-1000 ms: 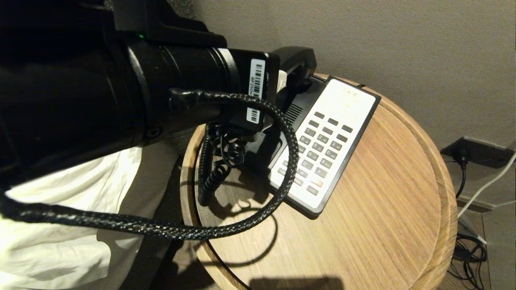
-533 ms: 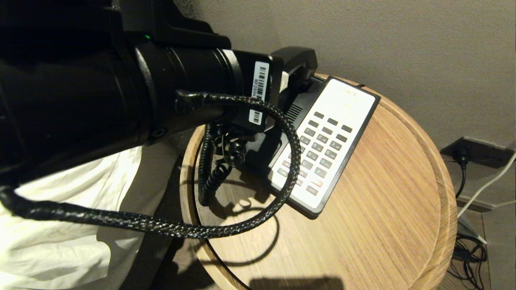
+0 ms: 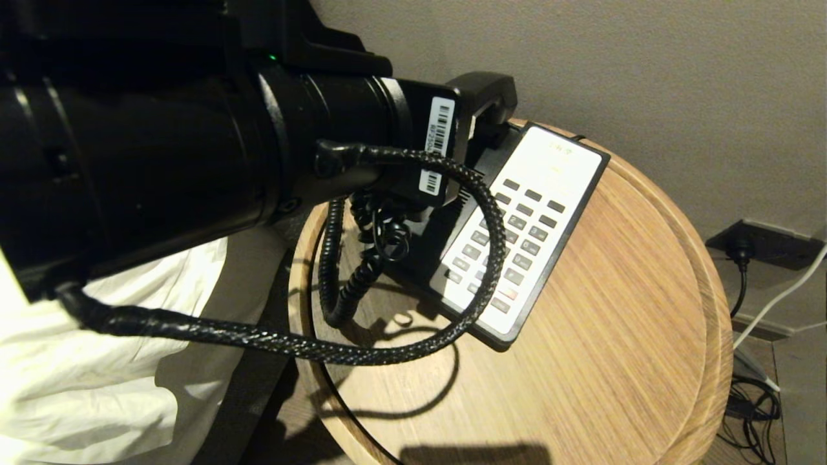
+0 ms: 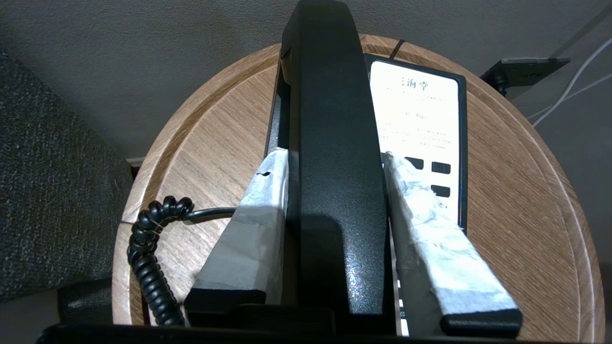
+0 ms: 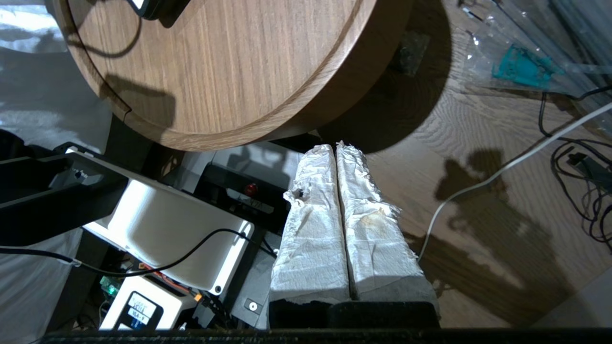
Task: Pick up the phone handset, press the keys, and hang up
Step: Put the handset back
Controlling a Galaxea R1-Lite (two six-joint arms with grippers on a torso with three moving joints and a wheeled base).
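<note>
With the left gripper (image 4: 334, 191) clamped on the long glossy black plastic handset (image 4: 334, 143) at the head view's upper centre, just above the black-and-white phone base (image 3: 536, 219), lifting straight should spare the coiled black cord (image 3: 342, 265); the right gripper (image 5: 337, 148) hangs closed and empty below the round wooden table (image 5: 229, 71).

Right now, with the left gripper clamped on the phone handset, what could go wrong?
1. The coiled cord is bunched and looped beside the phone base; lifting the phone handset further might tug the base across the round table.
2. The left gripper holds the glossy handset only by its sides, so it could slip or twist.
</note>
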